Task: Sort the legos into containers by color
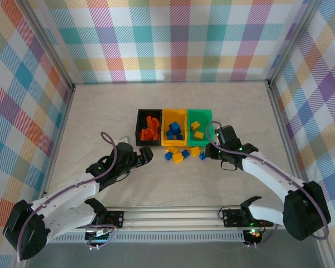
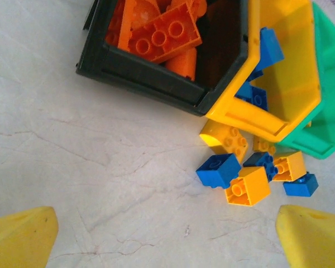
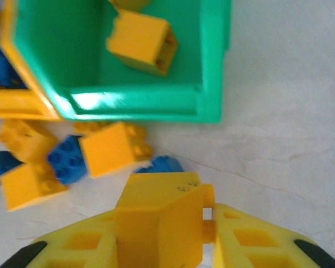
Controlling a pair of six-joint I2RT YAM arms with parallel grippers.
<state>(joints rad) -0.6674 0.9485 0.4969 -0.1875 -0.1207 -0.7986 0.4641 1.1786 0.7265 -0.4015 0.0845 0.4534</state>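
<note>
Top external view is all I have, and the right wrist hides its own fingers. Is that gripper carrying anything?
Observer: Yes. In the right wrist view the right gripper is shut on a yellow brick, and the near wall of the green bin lies just beyond the fingertips.
Operator: And the left gripper, is it loaded or free?
Observer: Free. In the left wrist view the left gripper is open with its fingers wide apart, and there is nothing between them but bare table.
</note>
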